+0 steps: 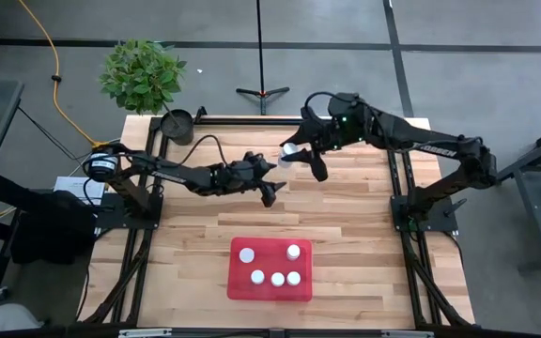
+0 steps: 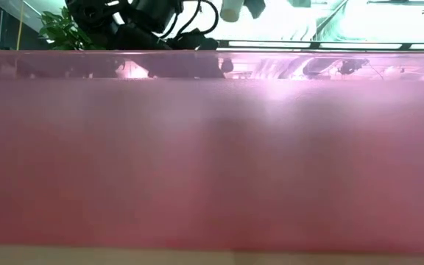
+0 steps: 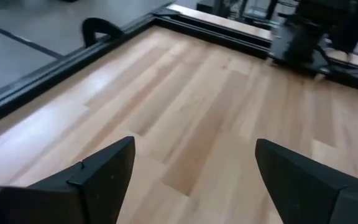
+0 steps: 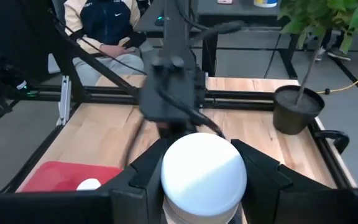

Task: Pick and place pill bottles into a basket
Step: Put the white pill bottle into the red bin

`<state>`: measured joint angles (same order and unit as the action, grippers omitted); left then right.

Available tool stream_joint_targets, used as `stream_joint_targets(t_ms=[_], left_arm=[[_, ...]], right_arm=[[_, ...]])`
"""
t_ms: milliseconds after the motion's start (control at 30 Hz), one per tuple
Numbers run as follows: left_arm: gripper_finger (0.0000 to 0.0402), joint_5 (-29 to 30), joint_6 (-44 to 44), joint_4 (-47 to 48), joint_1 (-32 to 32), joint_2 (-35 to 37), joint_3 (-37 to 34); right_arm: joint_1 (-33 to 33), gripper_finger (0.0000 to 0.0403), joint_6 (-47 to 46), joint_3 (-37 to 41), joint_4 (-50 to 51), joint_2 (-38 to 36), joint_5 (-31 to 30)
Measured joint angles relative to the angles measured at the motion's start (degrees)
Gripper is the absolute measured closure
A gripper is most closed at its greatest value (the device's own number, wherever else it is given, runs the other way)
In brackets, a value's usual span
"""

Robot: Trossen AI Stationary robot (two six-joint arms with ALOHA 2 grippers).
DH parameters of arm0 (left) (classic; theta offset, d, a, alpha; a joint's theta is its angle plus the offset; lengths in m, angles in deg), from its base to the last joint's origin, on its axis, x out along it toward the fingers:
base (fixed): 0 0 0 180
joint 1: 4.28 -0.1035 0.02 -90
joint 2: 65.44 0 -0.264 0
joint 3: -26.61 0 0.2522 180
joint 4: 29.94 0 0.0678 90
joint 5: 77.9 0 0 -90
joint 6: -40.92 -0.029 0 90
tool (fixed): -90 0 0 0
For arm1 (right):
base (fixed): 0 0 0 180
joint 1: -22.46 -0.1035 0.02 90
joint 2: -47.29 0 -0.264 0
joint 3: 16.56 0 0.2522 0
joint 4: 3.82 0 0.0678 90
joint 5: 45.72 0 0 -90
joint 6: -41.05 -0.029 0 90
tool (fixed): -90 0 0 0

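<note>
The red basket (image 1: 270, 269) lies on the table's near middle with several white-capped pill bottles (image 1: 247, 254) standing in it. Its wall fills the low view (image 2: 212, 162). My right gripper (image 1: 301, 156) is above the table's far middle, shut on one pill bottle (image 1: 291, 150), whose round white cap (image 4: 204, 171) faces the right wrist camera. My left gripper (image 1: 272, 181) hangs open and empty over bare wood (image 3: 194, 180), just nearer the left side than the right gripper. My right gripper pinches the pill bottle between its two fingers (image 4: 263, 174), one on each side, at or just under the white cap's rim (image 4: 166, 183). The cap hides most of the body. The bottle is lifted clear of the table, as the low view (image 2: 232, 9) shows.
A dark pot with a green plant (image 1: 177, 124) stands at the table's far left corner. A black frame rail (image 1: 397, 188) runs along the table's sides. A person (image 4: 107, 28) sits off the table's near left corner. Bare wood lies between the grippers and the basket.
</note>
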<state>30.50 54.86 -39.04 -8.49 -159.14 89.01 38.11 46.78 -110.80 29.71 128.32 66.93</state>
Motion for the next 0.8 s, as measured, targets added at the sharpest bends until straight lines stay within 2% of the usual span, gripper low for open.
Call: stream_joint_targets(t_ms=[67,233,400,600,800], left_arm=[[0.0035,-0.69,-0.03,-0.28,-1.38,0.09,0.00],[0.0041,-7.09,-1.12,-0.70,-5.15,4.11,-0.04],[0.0046,-17.62,-5.33,5.13,-9.13,12.46,-0.04],[0.0046,-32.29,-8.54,17.30,-11.28,23.90,-0.32],[0.0047,-34.36,-6.43,18.80,-11.17,36.94,-6.04]], right_arm=[[-0.68,0.0260,0.82,-2.47,3.44,0.00,-0.15],[-3.56,0.0260,1.84,-3.99,8.61,-0.02,-1.05],[-6.46,0.0260,2.29,-3.96,11.48,0.15,-5.42],[-7.75,0.0260,2.00,-3.96,11.38,0.26,-5.73],[-7.95,0.0260,1.71,-3.96,11.31,0.26,-5.98]])
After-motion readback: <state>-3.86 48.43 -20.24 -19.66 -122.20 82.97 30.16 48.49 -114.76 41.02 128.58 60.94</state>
